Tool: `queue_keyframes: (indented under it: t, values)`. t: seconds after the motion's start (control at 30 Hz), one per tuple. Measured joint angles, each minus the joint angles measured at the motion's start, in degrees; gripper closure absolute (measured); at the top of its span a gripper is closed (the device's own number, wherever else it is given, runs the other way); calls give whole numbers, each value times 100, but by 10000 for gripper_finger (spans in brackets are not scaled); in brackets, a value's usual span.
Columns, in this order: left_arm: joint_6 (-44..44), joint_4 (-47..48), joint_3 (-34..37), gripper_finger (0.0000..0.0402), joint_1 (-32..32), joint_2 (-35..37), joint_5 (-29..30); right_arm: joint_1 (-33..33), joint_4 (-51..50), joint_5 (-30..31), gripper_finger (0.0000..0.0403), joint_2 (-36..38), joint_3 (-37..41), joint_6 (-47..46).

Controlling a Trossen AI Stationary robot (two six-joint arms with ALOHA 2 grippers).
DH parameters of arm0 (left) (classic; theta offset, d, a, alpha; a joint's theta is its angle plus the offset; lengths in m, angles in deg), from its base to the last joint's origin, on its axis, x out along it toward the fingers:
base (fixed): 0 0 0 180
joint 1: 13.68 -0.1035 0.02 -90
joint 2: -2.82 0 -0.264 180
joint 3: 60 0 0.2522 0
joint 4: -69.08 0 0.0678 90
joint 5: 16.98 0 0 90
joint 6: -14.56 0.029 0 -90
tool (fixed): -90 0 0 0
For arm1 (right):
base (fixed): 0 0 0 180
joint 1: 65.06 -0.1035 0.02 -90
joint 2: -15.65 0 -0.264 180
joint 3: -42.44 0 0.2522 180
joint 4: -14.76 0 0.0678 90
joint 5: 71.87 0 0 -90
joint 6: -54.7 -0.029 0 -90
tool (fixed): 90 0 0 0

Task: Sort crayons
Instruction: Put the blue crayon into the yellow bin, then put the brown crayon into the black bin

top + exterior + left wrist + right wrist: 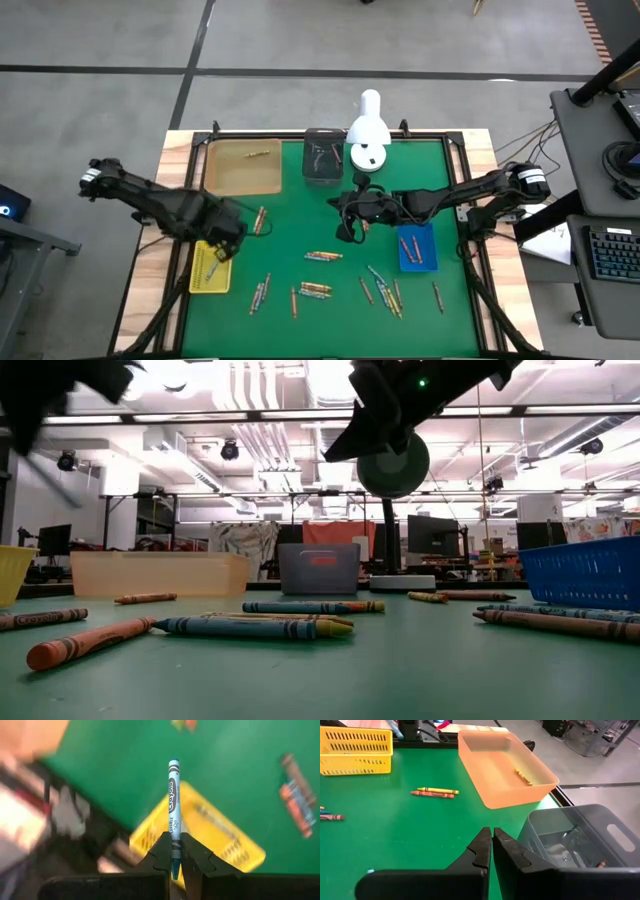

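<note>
Left wrist view: a blue-green crayon point(173, 810) with a paper wrap stands up between the two dark fingers of the left gripper point(174, 851), pinched tight, and the yellow tray point(215, 832) sits under it. From above, that gripper point(226, 243) hangs over the yellow tray point(199, 280) at the lower left of the green mat point(300, 210), and a crayon lies inside the tray. The orange tray point(225, 172) at the upper left holds one small crayon point(258, 154). The grey bin point(322, 162) at the top middle has one reddish-brown crayon in it. The blue tray point(426, 260) at the right holds a couple of crayons. More crayons point(322, 256) lie loose across the lower middle of the mat, some orange, some blue, some yellow. The right gripper point(345, 230) is near the middle of the mat, fingers pressed together with nothing in them.
</note>
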Motion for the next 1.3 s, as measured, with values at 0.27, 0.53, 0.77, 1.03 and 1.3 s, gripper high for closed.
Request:
queue_keyframes:
  t: [0.27,0.53,0.77,1.03,1.3]
  values:
    - [-1349,-78,443,402,881,-223,-1278,0,0,-4,394,0,0,90]
    - [-1467,-92,532,375,1026,-725,-1316,0,2,-281,394,0,0,88]
    - [-1198,-60,532,336,1026,-986,-1316,0,1,-295,394,-2,0,103]
    - [-1041,-71,509,318,1026,-865,-986,0,2,-297,394,-2,0,90]
    - [-408,-610,333,318,1018,-681,460,0,-15,-301,394,19,0,-135]
